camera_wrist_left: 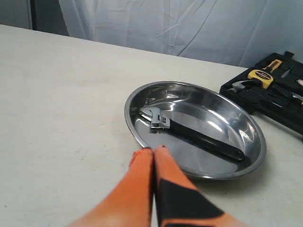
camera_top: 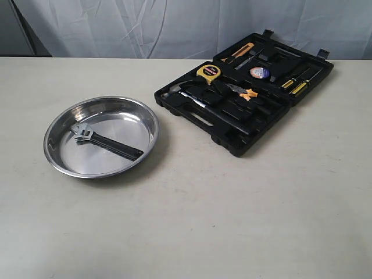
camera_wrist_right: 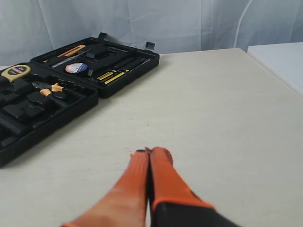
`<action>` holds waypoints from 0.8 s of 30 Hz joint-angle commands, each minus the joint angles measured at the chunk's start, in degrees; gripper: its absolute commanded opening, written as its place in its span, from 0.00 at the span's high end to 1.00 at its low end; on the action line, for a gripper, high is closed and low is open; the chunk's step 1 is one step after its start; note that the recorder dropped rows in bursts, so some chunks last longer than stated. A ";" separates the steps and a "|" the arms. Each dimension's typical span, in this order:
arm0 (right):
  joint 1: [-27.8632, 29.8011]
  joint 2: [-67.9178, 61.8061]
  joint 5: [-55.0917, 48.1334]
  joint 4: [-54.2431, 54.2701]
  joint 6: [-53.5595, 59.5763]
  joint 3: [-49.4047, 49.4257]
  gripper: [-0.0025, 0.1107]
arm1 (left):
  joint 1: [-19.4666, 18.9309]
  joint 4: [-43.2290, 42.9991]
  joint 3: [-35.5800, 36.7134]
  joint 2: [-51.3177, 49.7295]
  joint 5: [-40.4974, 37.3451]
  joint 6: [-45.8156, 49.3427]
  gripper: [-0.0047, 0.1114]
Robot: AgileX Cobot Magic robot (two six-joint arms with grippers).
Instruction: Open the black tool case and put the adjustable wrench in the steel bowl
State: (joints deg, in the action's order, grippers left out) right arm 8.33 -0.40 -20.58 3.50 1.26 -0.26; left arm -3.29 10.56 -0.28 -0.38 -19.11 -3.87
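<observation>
The adjustable wrench [camera_top: 104, 142] [camera_wrist_left: 189, 132], silver head and black handle, lies flat inside the steel bowl [camera_top: 58, 157] [camera_wrist_left: 135, 127] on the table's left. The black tool case [camera_top: 256, 139] [camera_wrist_right: 118, 87] lies open at the back right, lid folded flat. Neither arm shows in the exterior view. My left gripper [camera_wrist_left: 154, 150] is shut with nothing in it, its orange fingertips just short of the bowl's near rim. My right gripper [camera_wrist_right: 149, 152] is shut and empty above bare table, off to the side of the case.
Inside the case sit a yellow tape measure [camera_top: 209, 72], a silver-headed hammer [camera_top: 187, 96], orange-handled pliers [camera_top: 244, 92], a tape roll [camera_top: 260, 72] and yellow-tipped screwdrivers [camera_top: 295, 83]. A white cloth backdrop hangs behind. A table edge and a white surface [camera_wrist_right: 279, 61] lie beyond my right gripper.
</observation>
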 commanded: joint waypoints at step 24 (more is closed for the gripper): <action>0.31 0.40 0.50 -0.13 0.06 0.26 0.98 | -0.12 -4.55 0.28 0.38 6.32 -0.11 0.96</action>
State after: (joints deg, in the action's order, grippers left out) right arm 8.33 -0.40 -20.58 3.50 1.26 -0.26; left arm -3.29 6.01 -0.28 -0.38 -13.17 -3.98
